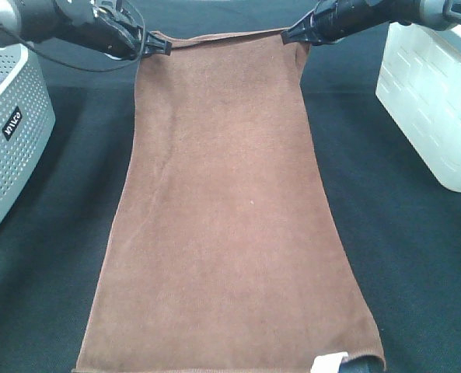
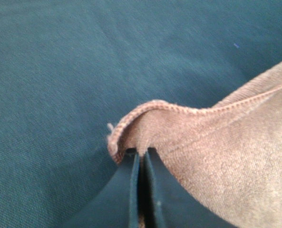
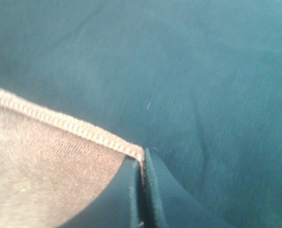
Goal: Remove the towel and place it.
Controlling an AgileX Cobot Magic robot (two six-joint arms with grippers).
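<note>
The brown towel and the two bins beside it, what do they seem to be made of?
The towel looks like soft, matte microfibre or velour: fine nap, stitched hem, limp drape where each end effector pinches a corner. The grey bin seems moulded plastic, dotted with small holes. The white bin also looks plastic, slightly glossy, with a brick-like relief pattern. The exact materials are uncertain.

Soft matt cloth towel (image 1: 230, 210) on dark woven table covering (image 1: 417, 264).

Rust-brown towel (image 1: 230, 210) spread lengthwise on black table, far corners raised, white tag at near corner.
</note>
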